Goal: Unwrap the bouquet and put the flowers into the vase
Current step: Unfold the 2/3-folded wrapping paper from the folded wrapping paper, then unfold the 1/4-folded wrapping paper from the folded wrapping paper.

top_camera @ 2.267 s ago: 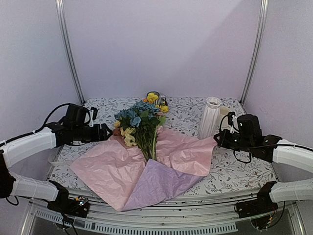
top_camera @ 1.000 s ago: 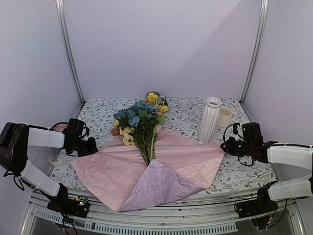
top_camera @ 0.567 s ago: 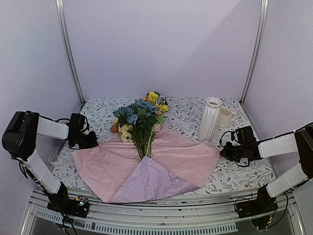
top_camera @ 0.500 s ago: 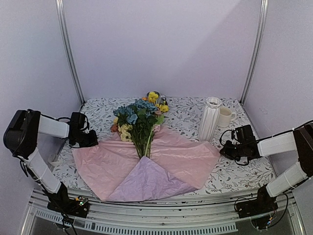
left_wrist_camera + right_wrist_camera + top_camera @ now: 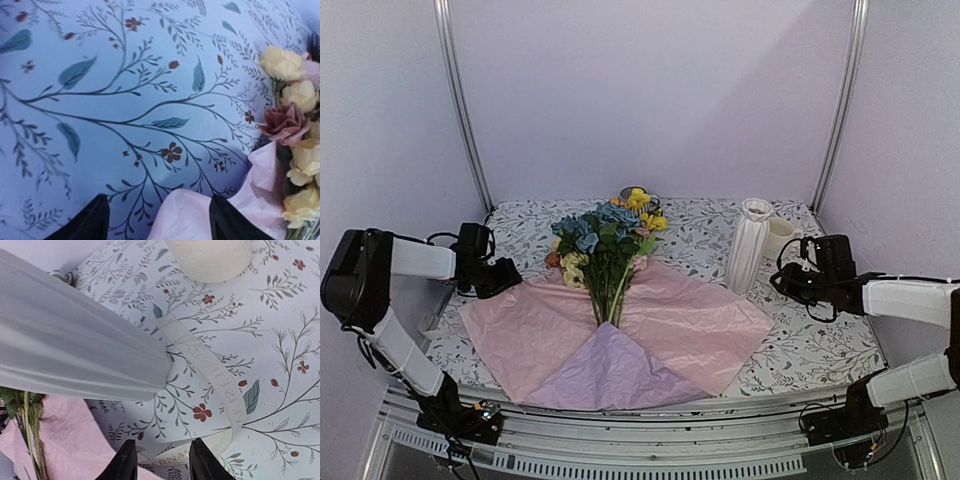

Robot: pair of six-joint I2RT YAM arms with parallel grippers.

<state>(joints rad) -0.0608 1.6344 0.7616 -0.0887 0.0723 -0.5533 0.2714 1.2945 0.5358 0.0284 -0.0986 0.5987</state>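
The bouquet's lilac-pink paper (image 5: 670,320) lies spread flat on the table, and the flowers (image 5: 600,245) rest on its middle with their stems pointing toward me. The white ribbed vase (image 5: 751,240) stands upright to the right of the paper. My left gripper (image 5: 505,275) is low at the paper's left corner. In the left wrist view it (image 5: 160,225) is open, with the pink paper's edge (image 5: 200,215) loose between its fingers and yellow and pink roses (image 5: 295,125) at the right. My right gripper (image 5: 162,465) is open over the cream ribbon (image 5: 215,385), beside the vase (image 5: 75,355).
A cream mug (image 5: 780,235) stands just behind the vase, close to my right gripper (image 5: 782,283). A striped cup (image 5: 638,195) holding small yellow and orange flowers sits behind the bouquet. The floral tablecloth (image 5: 820,340) covers the table, with walls and posts on three sides.
Both grippers have opened and released the paper's corners, and the sheet has settled flat. My right gripper has drawn back to the base of the vase, over the ribbon.
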